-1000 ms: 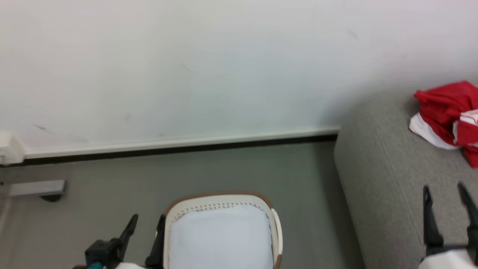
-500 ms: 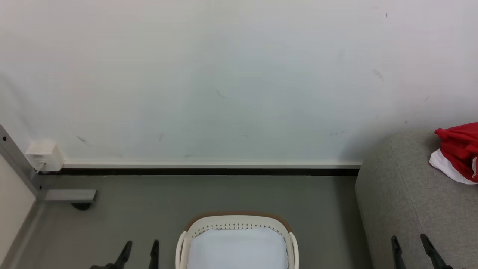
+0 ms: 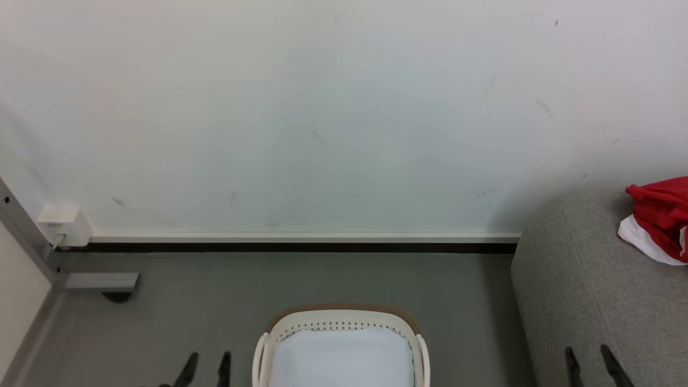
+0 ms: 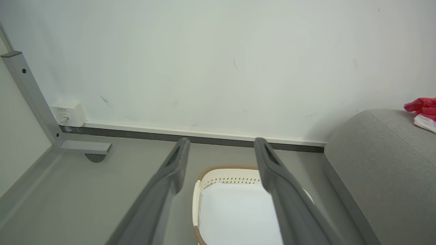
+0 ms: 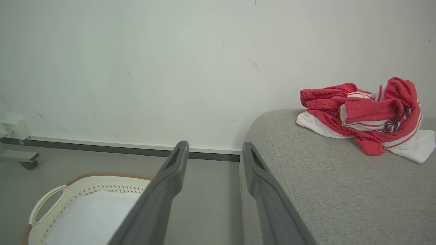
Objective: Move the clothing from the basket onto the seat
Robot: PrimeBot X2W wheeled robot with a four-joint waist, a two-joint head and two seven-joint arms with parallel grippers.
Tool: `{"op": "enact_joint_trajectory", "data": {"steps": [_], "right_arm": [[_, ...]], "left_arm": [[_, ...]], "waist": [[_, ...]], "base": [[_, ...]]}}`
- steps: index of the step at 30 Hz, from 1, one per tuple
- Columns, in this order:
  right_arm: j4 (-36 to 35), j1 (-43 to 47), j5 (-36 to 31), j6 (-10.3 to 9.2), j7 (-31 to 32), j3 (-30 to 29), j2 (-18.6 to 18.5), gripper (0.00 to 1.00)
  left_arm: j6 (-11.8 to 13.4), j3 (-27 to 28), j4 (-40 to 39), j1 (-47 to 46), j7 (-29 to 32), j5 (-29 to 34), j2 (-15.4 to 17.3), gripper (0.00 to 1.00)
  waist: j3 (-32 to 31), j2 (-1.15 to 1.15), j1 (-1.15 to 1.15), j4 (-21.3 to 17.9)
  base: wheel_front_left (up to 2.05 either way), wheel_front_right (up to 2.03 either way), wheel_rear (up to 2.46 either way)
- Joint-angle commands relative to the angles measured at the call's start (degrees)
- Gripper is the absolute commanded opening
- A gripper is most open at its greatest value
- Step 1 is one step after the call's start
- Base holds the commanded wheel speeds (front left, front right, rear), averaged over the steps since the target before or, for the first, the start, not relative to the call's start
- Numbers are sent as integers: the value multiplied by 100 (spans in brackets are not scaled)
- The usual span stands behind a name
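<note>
Against the head view of half a second ago the room stands the same, but both pairs of dark fingers show less of themselves, sunk a little toward the bottom edge. A full second ago that whole picture lay differently, which is the camera's move, not the things'.

Nearest, the left gripper [image 3: 209, 361] stands with its jaws spread wide and nothing between them, just left of the basket [image 3: 344, 312]. The right gripper [image 3: 587, 356] is likewise spread and bare, over the near part of the seat [image 3: 591, 301]. The basket sits on the grey floor [image 3: 215, 301], its pale lining [image 3: 341, 357] lying flat inside.

The left wrist view looks between the left gripper [image 4: 221, 144] fingers down at the basket [image 4: 224, 168] and its brown rim. The right wrist view adds a side handle of the basket [image 5: 46, 206], and past the right gripper [image 5: 215, 149] it shows the clothing [image 5: 361, 115] whole – a crumpled red heap with white panels and stripe trim, on the seat [image 5: 323, 190] near the wall. In the head view the clothing [image 3: 664, 215] is cut by the right edge.

Farthest – the baseboard [image 3: 301, 236], a small white box [image 3: 64, 224] and the scuffed wall [image 3: 322, 107].
</note>
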Motion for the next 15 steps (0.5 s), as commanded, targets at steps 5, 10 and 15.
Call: {"op": "enact_joint_trajectory", "data": {"steps": [5,10,15], "right_arm": [[185,-12,188,1,115,-51,43,0],[164,-96,791,0,283,-90,38,0],[99,-140,1366,0,397,-82,33,0]], "left_arm": [[-6,31,169,-2,83,-185,-36,0],[-26,120,135,-74,253,-747,-45,0],[-46,164,61,-110,373,-1285,-54,0]], "waist": [[4,0,1,-4],[20,0,1,-14],[37,0,1,-25]], "base": [[0,0,0],[0,0,0],[0,0,0]]}}
